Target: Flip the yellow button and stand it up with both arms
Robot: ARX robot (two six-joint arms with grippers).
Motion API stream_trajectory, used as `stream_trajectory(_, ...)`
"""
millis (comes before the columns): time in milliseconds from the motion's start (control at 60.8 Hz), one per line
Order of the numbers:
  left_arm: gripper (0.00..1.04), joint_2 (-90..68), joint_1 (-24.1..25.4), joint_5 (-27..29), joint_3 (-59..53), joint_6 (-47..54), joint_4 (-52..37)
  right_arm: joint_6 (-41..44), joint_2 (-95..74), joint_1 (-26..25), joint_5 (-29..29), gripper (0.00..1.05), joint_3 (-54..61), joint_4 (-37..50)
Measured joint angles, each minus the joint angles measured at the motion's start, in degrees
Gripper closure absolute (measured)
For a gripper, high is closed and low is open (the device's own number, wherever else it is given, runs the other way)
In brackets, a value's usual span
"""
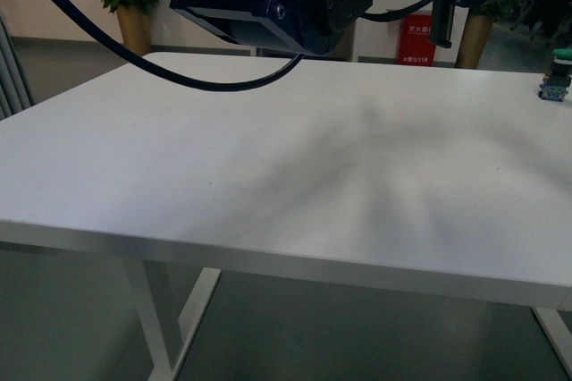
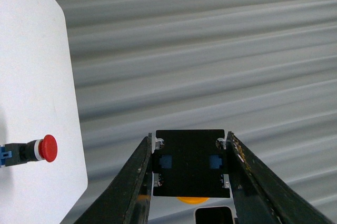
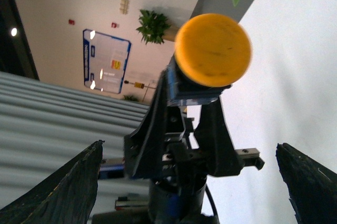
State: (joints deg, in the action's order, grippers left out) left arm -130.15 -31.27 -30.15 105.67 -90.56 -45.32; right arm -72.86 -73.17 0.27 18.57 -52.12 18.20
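Left gripper (image 2: 190, 139) is clamped on the boxy black block body of the small yellow-capped push-button switch (image 2: 190, 166), with a finger on each opposite side. The cap edge peeks out on the wrist side of the block. The button hangs in the air, clear of the white counter (image 2: 37, 77) and touching nothing else.

Right gripper (image 3: 188, 145) is spread wide and empty, with no contact. Seen from it, the button (image 3: 213, 50) sits straight ahead, beyond the fingertips, round cap nearly face-on. So I'd judge its long axis runs roughly toward the right gripper.

The right arm is the free one. The regrasp likely turns on closing across the cap or neck, so you need to line up on that axis first.
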Motion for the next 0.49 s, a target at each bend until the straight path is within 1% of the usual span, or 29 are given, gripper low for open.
stream_trajectory(82, 0.70, 0.0, 0.0, 0.0, 0.0, 0.2, 0.3, -1.1, -2.0, 1.2, -3.3, 0.07, 0.0, 2.5)
stream_trajectory(230, 0.70, 0.0, 0.0, 0.0, 0.0, 0.4, 0.3, -0.5, -5.1, 3.0, -9.6, 0.07, -1.7, 5.6)
stream_trajectory(444, 0.70, 0.0, 0.0, -0.1, -0.5, 0.4, 0.3, 1.7, -9.9, 3.2, -14.8, 0.07, -3.9, 8.3)
stream_trajectory(493, 0.70, 0.0, 0.0, -0.2, -0.6, 0.5, 0.3, 2.0, -10.8, 3.2, -15.1, 0.07, -4.5, 8.6)
